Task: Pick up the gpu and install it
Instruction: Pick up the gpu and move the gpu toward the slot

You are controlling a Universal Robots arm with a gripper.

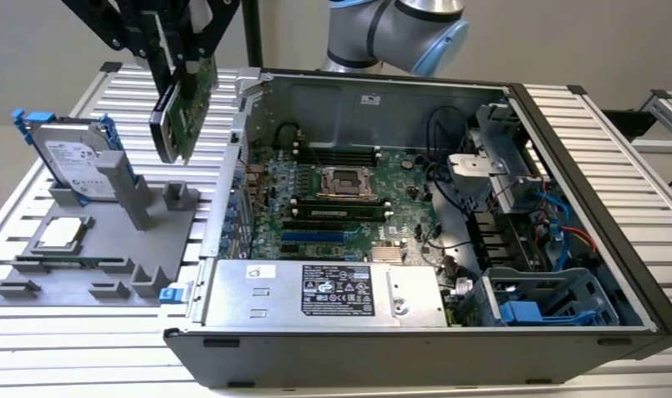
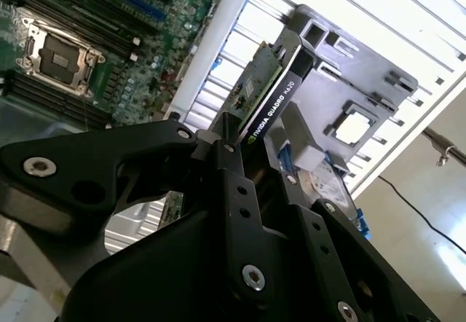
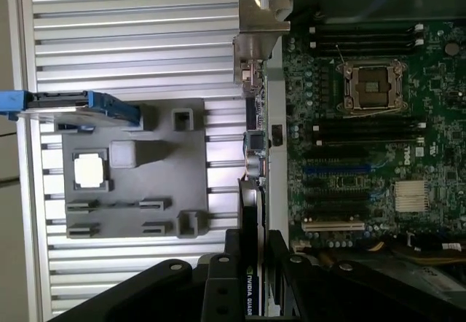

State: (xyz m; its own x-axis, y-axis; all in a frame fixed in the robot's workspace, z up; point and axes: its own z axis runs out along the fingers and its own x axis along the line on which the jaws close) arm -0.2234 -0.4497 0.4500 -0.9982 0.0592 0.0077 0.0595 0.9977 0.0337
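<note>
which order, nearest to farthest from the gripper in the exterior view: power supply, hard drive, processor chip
From the gripper, holding the graphics card:
1. hard drive, upright at the exterior view's left
2. processor chip, flat on the grey holder
3. power supply, inside the computer case

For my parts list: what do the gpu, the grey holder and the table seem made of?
The gpu shows a green circuit board and black, plastic-looking cover. The holder is uniform matte grey, probably plastic. The table is ribbed with pale metallic sheen, likely aluminium.
</note>
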